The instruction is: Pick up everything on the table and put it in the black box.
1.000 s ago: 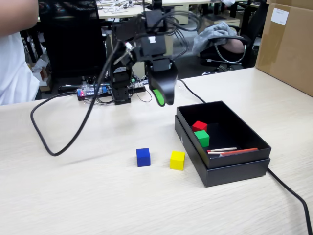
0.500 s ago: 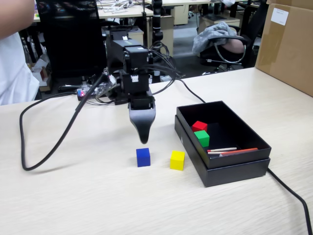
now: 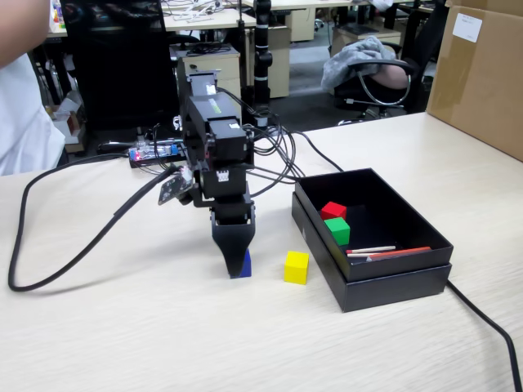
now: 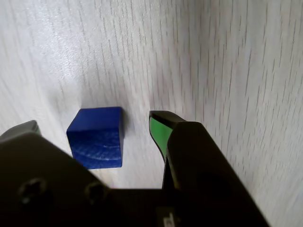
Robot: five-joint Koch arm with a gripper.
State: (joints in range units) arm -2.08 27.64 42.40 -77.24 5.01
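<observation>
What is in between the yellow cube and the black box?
Nothing. In the fixed view, only bare table shows between the yellow cube and the black box.

Blue cube (image 4: 97, 137); yellow cube (image 3: 296, 267); red cube (image 3: 333, 210); green cube (image 3: 337, 230). Box (image 3: 392, 282) matte black. Counter (image 3: 122, 335) pale beige, wood-grain. Tool (image 4: 92, 124) black, green pad.
</observation>
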